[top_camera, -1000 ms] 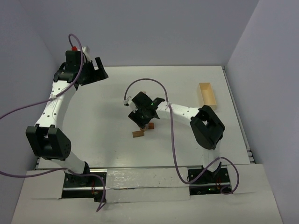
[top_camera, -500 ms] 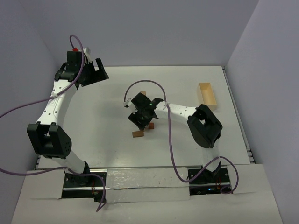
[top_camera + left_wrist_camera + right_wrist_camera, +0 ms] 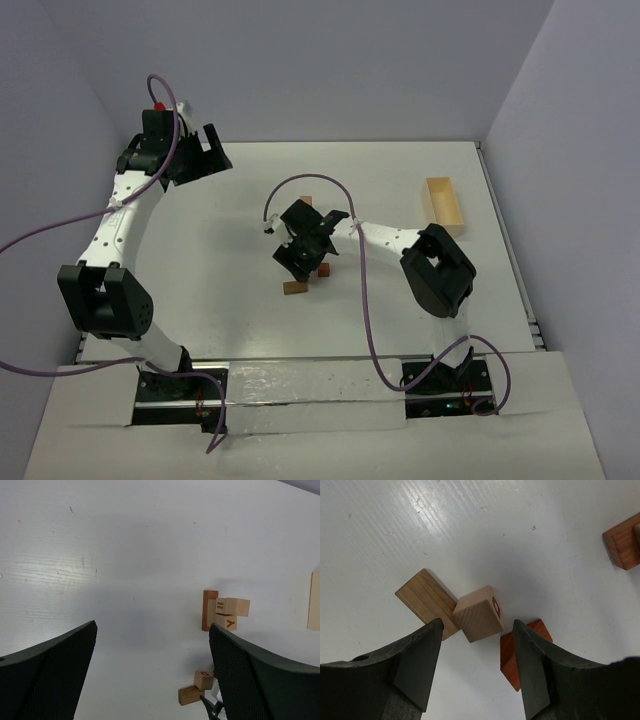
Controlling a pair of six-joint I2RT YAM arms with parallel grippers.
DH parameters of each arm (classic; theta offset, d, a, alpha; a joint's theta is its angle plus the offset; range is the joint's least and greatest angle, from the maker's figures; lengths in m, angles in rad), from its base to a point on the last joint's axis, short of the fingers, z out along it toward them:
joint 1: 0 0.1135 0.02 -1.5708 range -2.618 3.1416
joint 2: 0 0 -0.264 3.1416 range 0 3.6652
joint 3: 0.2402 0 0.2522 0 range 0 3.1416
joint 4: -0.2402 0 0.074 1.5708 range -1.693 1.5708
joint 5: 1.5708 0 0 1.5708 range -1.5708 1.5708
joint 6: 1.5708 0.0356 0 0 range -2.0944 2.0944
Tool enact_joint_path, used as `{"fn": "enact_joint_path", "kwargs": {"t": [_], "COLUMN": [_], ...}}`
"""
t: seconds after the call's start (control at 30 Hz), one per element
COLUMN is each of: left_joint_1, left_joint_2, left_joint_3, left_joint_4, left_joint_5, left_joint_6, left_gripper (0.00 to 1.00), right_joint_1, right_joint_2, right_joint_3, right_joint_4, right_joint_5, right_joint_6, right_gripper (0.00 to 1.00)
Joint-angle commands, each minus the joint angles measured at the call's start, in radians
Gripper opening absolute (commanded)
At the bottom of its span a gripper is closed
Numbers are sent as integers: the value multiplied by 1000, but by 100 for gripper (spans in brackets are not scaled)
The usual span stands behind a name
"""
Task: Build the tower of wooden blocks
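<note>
My right gripper [image 3: 477,626] hangs open just above the table, its jaws either side of a pale lettered cube [image 3: 478,614] without touching it. A tan bar [image 3: 426,602] lies against the cube's left. A reddish block [image 3: 512,652] sits partly behind the right finger. In the top view the right gripper [image 3: 303,252] covers the cube, with the tan bar [image 3: 294,287] in front. Behind it is a small group of wood blocks [image 3: 305,201]: a reddish bar [image 3: 209,610] with a Y cube [image 3: 226,622] and a tan block [image 3: 233,606]. Whether they form a tower I cannot tell. My left gripper [image 3: 203,150] is wide open, far back left.
A pale wooden tray [image 3: 443,204] lies at the back right, its edge also in the left wrist view [image 3: 314,601]. The right arm's purple cable [image 3: 310,180] loops over the block group. Walls enclose the table on the back and both sides.
My right gripper has shifted slightly toward the front over the loose blocks, staying open. The left arm and the blocks have not moved.
</note>
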Motion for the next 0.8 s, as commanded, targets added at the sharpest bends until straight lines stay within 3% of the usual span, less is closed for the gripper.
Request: {"fn": "enact_joint_path", "kwargs": {"t": [0.0, 0.43, 0.6, 0.7, 0.77], "left_joint_1": [7, 7, 7, 7, 7], "left_joint_2": [10, 10, 16, 17, 14], "left_joint_3": [45, 35, 40, 40, 37], "left_joint_4": [5, 11, 8, 8, 9], "left_joint_5": [23, 27, 29, 26, 23], "left_joint_6": [-10, -13, -14, -14, -14], "left_gripper": [99, 99, 99, 99, 99], "right_joint_1": [8, 7, 5, 5, 5], "right_joint_2": [-9, 29, 29, 23, 7], "right_joint_3": [17, 39, 30, 25, 21], "right_joint_4": [-27, -24, -19, -19, -24], "right_joint_5": [-36, -27, -29, -32, -35], "right_joint_6": [-45, -85, -91, -90, -80], "right_gripper": [66, 62, 53, 35, 29]}}
